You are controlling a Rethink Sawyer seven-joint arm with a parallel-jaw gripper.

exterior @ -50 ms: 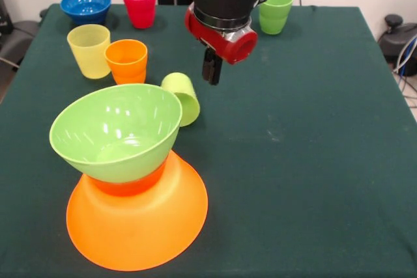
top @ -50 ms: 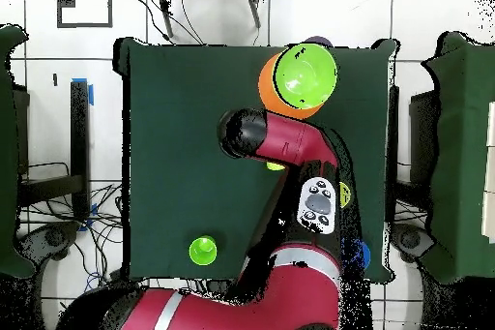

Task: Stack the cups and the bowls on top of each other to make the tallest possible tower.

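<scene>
Beside the tipped lime cup (exterior @ -50 ms: 182, 97) hangs the pincer (exterior @ -50 ms: 211, 73).

No readable text, brand, number or sign found anywhere, neither on the smooth plastic cups and bowls nor on the dark green tablecloth (exterior @ -50 ms: 313, 128). Small marks on the arm's pale grey control panel (top @ -50 ms: 318, 202) too small to read.
</scene>
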